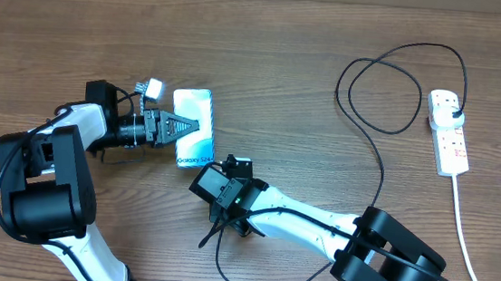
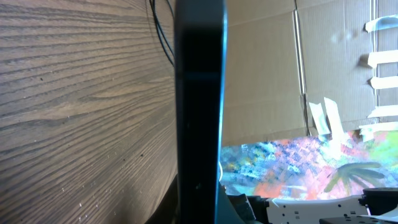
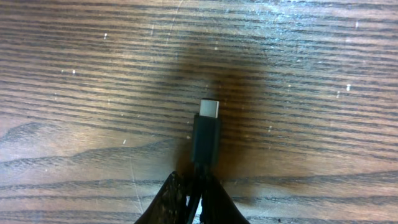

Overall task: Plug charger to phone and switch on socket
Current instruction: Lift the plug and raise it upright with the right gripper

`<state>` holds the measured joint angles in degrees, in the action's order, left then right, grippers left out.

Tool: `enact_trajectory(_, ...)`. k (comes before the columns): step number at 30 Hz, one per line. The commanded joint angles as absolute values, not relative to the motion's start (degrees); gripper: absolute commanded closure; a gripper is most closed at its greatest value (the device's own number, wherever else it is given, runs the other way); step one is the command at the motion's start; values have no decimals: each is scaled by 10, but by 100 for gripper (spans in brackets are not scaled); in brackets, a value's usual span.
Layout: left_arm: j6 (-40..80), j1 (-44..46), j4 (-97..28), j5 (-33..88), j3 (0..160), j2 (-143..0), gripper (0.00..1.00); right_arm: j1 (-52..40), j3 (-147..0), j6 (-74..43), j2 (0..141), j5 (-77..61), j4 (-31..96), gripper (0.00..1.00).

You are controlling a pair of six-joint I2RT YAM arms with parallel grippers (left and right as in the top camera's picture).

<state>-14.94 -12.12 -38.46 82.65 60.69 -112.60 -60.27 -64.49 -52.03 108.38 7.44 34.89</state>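
Left arm first: it reaches in from the near left, forearm laid low and pointing right, wrist rolled on its side. The left hand (image 1: 192, 126) is clenched on the phone (image 1: 196, 102), one black finger lying flat across the lit screen. The phone is held left of centre above the worktop (image 1: 267, 51), screen up, its long side running far to near.

Over to the right arm: it stretches from the near right corner, low and nearly flat, towards the phone's near end. The right hand (image 1: 231, 168) stops just short of that end, grasping the charger (image 1: 383, 179). The black cable trails out behind it, swings along the near edge, climbs far and right, makes a loop, and its other end sits in the socket (image 1: 450, 144) at the far right.

The right wrist view gives what the overhead cannot: the connector (image 3: 206, 134) pokes out beyond the closed right hand (image 3: 196, 194), silver tip bare, wood grain under it.

The left wrist view shows the phone (image 2: 199, 124) edge-on, a dark bar down the middle, with a cardboard wall (image 2: 261, 74) behind and the white right arm (image 2: 311, 204) at the bottom. The left hand's own fingers cannot be made out there.
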Motion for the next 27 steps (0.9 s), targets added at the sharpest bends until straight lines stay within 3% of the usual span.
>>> enact_trajectory(1,-145,-123,-383,851,609,-1113,96,-604,-642,-507,1106,67,351,89)
enact_trajectory(12,-145,-123,-383,851,609,-1113,96,-604,-642,-507,1106,77,348,87)
enact_trajectory(15,-145,-123,-383,851,609,-1113,96,-603,-642,-507,1106,77,356,96)
enact_trajectory(20,-145,-123,-382,851,609,-1113,96,-589,-649,-507,1085,77,397,96)
enact_trajectory(27,-145,-123,-376,851,609,-1113,96,-580,-650,-350,1004,-23,385,96)
